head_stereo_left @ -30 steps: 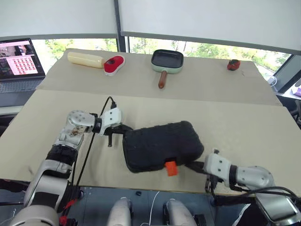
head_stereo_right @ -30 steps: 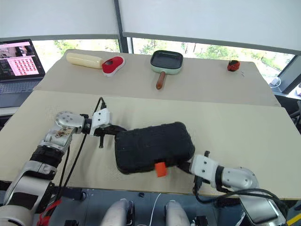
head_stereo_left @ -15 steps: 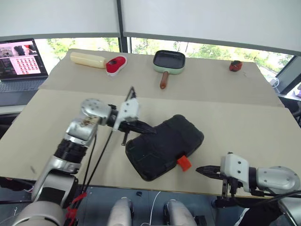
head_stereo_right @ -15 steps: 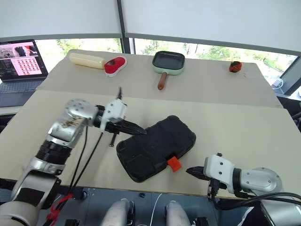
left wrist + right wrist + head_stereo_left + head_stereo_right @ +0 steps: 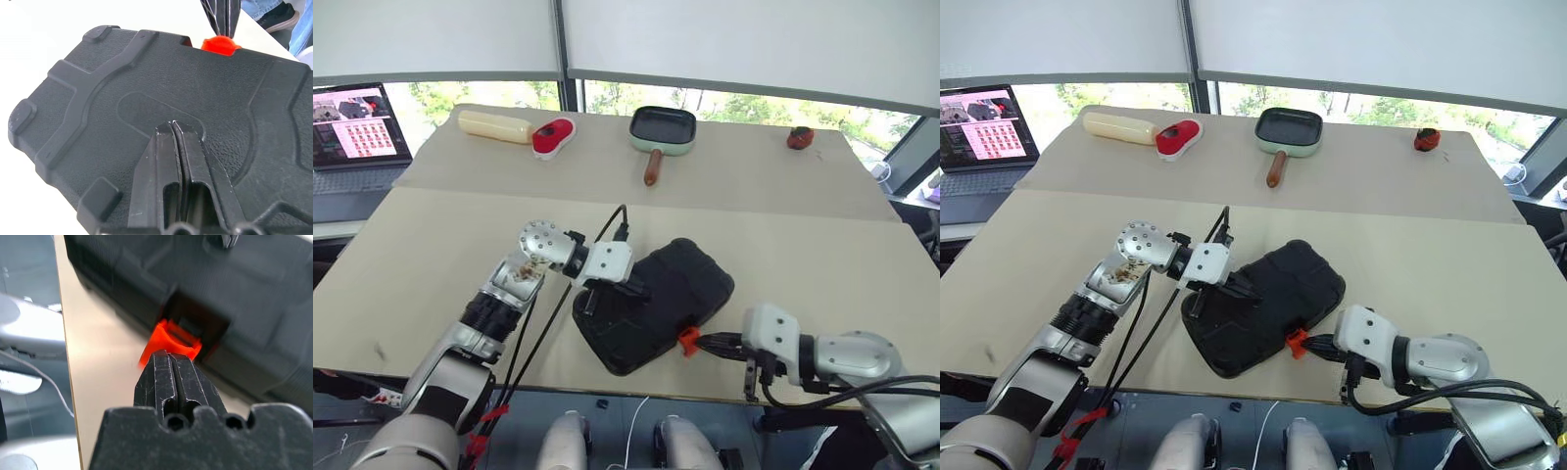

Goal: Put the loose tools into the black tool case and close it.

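My closed, empty left tool (image 5: 172, 128) has moved onto the shut black tool case (image 5: 651, 304); my closed right tool (image 5: 172, 357) now nudges its latch (image 5: 168, 340), nearly fastening it.

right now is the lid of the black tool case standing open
No, the black tool case lies shut on the table, its lid flat under the left gripper.

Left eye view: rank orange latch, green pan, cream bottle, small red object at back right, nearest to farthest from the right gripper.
1. orange latch: at the right gripper tips, on the black tool case's near edge.
2. green pan: far table, middle.
3. small red object: far right.
4. cream bottle: far left.
Items 2 and 3 are close to call.
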Tool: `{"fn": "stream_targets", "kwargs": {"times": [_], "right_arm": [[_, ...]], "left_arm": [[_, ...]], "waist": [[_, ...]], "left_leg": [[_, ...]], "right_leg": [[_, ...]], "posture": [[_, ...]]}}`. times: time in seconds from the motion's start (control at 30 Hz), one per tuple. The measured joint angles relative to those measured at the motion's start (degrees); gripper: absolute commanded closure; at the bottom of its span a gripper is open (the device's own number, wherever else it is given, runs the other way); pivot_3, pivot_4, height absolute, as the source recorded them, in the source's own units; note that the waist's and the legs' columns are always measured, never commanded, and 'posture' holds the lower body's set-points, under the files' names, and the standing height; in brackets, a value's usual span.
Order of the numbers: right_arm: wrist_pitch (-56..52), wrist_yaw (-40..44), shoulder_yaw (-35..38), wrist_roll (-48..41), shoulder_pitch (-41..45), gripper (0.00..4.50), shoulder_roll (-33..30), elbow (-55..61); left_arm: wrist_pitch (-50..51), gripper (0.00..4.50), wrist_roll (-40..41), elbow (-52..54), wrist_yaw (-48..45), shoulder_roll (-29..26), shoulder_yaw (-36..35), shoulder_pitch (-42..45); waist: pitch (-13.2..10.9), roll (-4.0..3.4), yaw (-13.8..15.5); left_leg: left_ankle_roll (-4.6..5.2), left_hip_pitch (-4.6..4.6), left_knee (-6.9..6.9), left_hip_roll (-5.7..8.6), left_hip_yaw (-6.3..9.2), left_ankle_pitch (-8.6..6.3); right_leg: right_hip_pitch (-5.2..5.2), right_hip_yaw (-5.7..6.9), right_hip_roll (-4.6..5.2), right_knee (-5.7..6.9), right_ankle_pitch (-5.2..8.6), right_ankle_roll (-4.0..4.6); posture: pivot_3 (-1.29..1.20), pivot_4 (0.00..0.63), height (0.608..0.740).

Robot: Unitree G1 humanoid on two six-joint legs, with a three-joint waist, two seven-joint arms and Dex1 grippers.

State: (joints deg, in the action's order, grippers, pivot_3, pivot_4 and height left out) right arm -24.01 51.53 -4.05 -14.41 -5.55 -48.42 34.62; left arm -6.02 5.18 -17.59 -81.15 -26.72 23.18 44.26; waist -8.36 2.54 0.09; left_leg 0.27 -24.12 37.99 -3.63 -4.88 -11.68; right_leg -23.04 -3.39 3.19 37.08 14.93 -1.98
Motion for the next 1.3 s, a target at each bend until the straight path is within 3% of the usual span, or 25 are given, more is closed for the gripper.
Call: {"fn": "stream_targets", "kwargs": {"times": [0.77,1.03,1.2,1.3], "right_arm": [[-0.91,-3.47,-5.06,3.39,0.81,4.5,5.97,-2.86],[-3.34,-4.28,-2.91,1.82,1.42,4.5,6.83,-1.06],[-4.38,-5.11,2.21,-0.78,1.94,4.5,6.62,6.33],[-4.43,-4.39,3.06,-1.46,-2.33,4.5,4.24,8.17]], "left_arm": [[-1.21,4.4,-0.92,-0.65,0.6,1.28,0.02,0.37],[-1.44,4.4,-1.0,-0.63,0.74,1.83,0.11,0.37],[-1.69,4.4,-1.09,-0.67,0.73,1.98,0.52,0.36],[-1.96,4.4,-1.09,-0.65,0.72,2.26,0.6,0.45]], "waist": [[0.02,-0.04,-0.12],[0.01,-0.06,-0.91],[0.02,-0.08,-0.83],[0.03,-0.08,-0.49]], "left_leg": [[0.0,-0.03,0.01,-0.04,-0.01,0.0],[0.0,-0.06,0.01,-0.11,0.0,0.0],[0.0,-0.05,0.01,-0.11,0.01,0.0],[0.0,-0.06,0.01,-0.09,0.0,-0.01]], "right_leg": [[-0.04,-0.01,-0.04,0.01,0.0,0.0],[-0.11,-0.01,-0.11,0.05,0.01,0.03],[-0.08,-0.03,-0.12,0.05,0.01,0.03],[-0.05,-0.01,-0.08,0.02,0.02,0.03]], "posture": [[0.0,0.15,0.74],[0.0,0.15,0.74],[0.0,0.15,0.74],[0.0,0.15,0.74]]}}
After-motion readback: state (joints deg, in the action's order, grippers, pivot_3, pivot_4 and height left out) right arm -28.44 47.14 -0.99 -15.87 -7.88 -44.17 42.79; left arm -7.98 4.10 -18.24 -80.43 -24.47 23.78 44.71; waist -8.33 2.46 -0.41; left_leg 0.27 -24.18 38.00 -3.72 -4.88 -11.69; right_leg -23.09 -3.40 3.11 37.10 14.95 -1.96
